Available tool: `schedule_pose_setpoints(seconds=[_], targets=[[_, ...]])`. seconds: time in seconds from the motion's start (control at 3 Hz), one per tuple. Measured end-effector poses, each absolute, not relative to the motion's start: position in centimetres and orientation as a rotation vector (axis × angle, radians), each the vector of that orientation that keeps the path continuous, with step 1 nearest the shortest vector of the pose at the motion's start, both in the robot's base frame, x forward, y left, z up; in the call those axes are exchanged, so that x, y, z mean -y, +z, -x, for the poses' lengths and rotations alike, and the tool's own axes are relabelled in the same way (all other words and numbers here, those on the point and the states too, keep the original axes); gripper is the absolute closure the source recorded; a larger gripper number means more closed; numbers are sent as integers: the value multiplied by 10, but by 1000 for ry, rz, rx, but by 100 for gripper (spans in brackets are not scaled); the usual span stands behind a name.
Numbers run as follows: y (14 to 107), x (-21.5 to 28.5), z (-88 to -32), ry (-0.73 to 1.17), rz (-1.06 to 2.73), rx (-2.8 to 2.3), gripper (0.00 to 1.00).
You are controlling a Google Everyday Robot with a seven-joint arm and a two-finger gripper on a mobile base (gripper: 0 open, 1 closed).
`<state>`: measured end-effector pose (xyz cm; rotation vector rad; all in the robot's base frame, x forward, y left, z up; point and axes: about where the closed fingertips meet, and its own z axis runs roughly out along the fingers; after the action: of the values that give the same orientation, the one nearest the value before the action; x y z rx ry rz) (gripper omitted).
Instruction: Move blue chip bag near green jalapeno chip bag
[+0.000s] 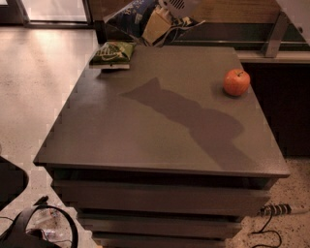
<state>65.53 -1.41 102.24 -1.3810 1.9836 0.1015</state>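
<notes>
Up front, the table (97,140) spreads open under a shadow (193,116). Farther, an apple (236,82) sits near the right edge, the green jalapeno chip bag (112,52) at the far-left corner. Above the far edge, the gripper (162,24) clamps the blue chip bag (130,17) aloft.

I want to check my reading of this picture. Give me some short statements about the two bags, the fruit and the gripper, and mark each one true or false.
1. The gripper, at the picture's top edge, holds the blue chip bag up off the table. True.
2. The green jalapeno chip bag lies at the table's near right corner. False: it lies flat at the far left corner, as pictured.
3. A red apple rests on the right side of the table. True.
4. The apple touches the green jalapeno chip bag. False: they are far apart, on opposite sides.
</notes>
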Motion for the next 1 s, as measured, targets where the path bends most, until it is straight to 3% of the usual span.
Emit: schedule_pose_setpoints(seconds=[0.33,1.0], targets=[[1015,9,-667,43,1392,-2016,100],[966,13,-765,-122,1384,-2112,100]])
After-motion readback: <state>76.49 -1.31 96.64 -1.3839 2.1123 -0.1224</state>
